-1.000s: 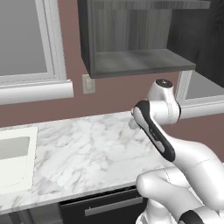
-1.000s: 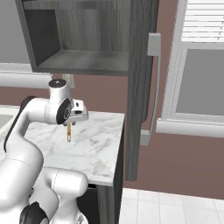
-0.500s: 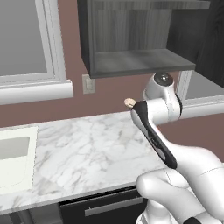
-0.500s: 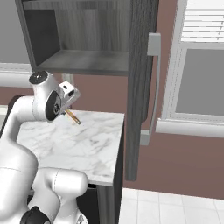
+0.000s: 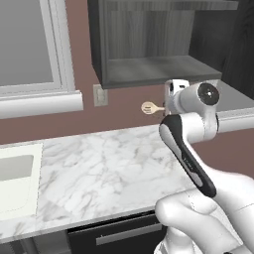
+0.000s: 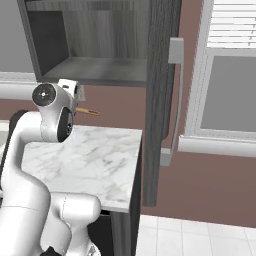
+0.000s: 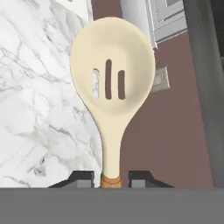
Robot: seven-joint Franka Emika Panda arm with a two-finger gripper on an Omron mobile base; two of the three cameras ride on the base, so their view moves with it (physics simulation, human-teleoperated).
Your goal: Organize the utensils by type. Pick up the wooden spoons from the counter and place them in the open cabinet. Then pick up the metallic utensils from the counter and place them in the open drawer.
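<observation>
The fingers (image 7: pixel 112 177) pinch the wooden spoon (image 7: pixel 112 94) by its handle at the bottom centre of the hand view, its slotted pale bowl reaching up past them. In the left base view the wooden spoon (image 5: pixel 150 108) hangs mid-frame above the marble desk (image 5: pixel 99 168), just below the open cabinet (image 5: pixel 149 69).

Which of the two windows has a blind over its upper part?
The right-hand window, past the dark door of the open cabinet: white slats cover its top. The left-hand window, above the sink, shows bare grey glass.
</observation>
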